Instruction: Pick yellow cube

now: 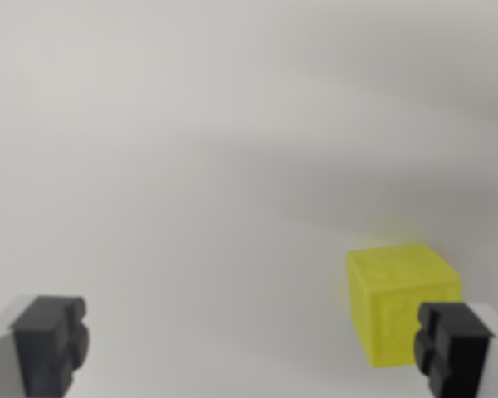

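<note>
A small yellow cube (396,294) rests on a pale grey surface at the wrist view's lower right. My gripper (253,348) is open, its two black fingertips far apart at the bottom corners. The left fingertip (51,342) stands well away from the cube. The right fingertip (453,344) overlaps the cube's lower right corner and hides that part. The cube sits just inside the right fingertip, far off centre between the jaws. Nothing is held.
The plain pale grey surface (232,166) fills the whole view, with a soft shadow band across the middle. No other objects or edges show.
</note>
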